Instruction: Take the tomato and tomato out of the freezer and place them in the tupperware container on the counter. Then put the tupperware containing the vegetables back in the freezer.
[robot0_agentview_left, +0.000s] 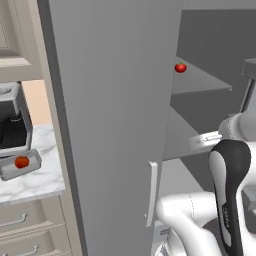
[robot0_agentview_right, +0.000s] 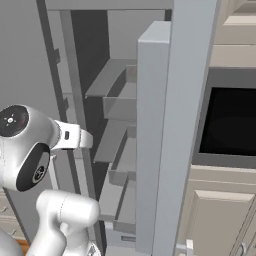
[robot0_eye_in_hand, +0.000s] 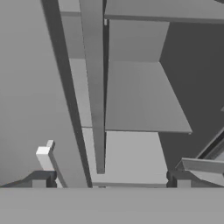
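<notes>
The gripper (robot0_eye_in_hand: 111, 183) is standing with its fingers spread wide apart and is holding nothing; in the hand view its two dark fingertips (robot0_eye_in_hand: 39, 181) are poking up at the bottom, facing the open freezer (robot0_eye_in_hand: 135, 96) and its bare grey shelves. The freezer's door edge and pale handle (robot0_eye_in_hand: 46, 157) are showing at the left of that view.

In the left base view the white arm (robot0_agentview_left: 230, 185) is rising at the lower right, in front of the freezer's interior. The big grey freezer door (robot0_agentview_left: 115, 115) is swinging wide open across the middle of the picture, with its slim handle (robot0_agentview_left: 151, 192) near the lower edge. On an upper shelf inside, a red tomato (robot0_agentview_left: 180, 67) with a green top is sitting close to the door edge.

Far to the left, on the marble counter (robot0_agentview_left: 35, 180), the grey container (robot0_agentview_left: 20, 164) is lying just in front of the coffee machine (robot0_agentview_left: 12, 120), and an orange-red tomato (robot0_agentview_left: 21, 162) is resting in it.
</notes>
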